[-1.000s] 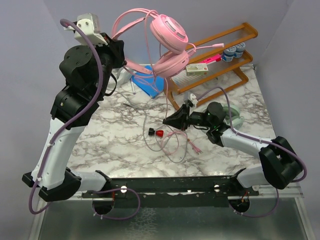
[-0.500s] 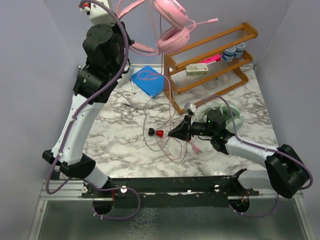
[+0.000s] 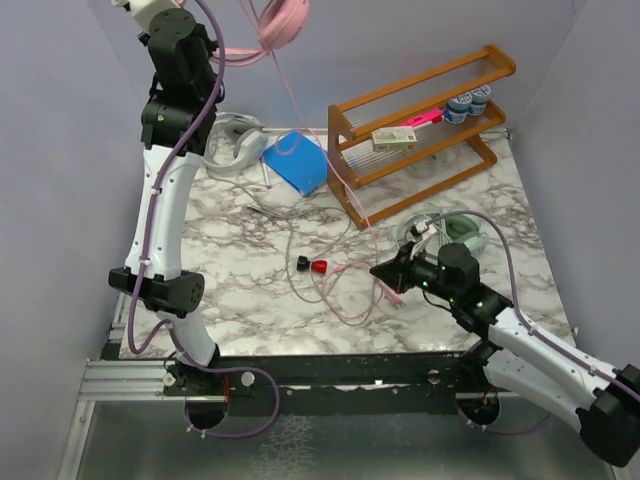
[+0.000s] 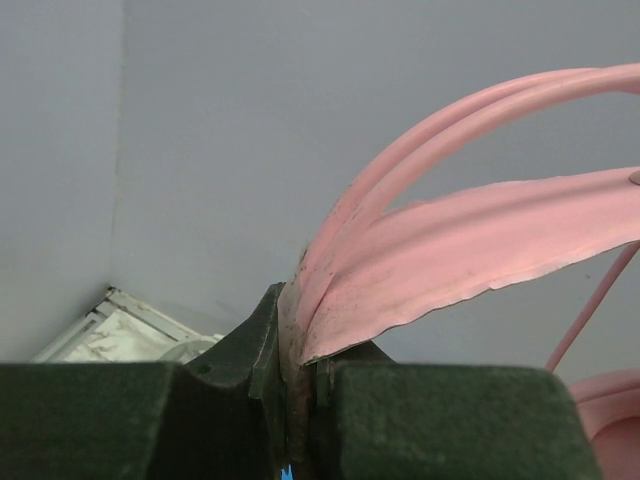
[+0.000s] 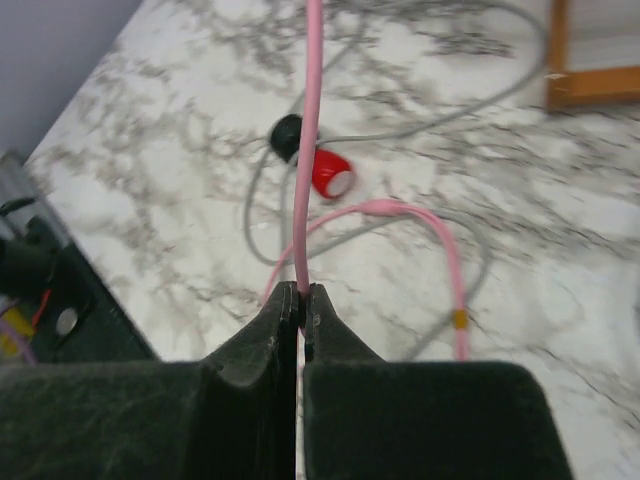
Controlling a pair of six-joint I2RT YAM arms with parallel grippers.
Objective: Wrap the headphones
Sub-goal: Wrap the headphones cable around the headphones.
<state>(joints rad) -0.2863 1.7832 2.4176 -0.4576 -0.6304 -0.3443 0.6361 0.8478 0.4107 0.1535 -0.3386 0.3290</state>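
Both clamp: left hand (image 4: 297,350) high on headphones (image 4: 450,250), right hand (image 5: 301,300) low on cable (image 5: 311,150).

Two-tier wooden rack (image 3: 420,84) at the marble-patterned bench's (image 3: 230,300) back — flat blue square (image 3: 297,162) beside it, small red-and-black object (image 3: 313,266) mid-bench.

Rack (image 3: 420,84) on table (image 3: 230,290) rear right; 1 headset (image 3: 472,240) before it.
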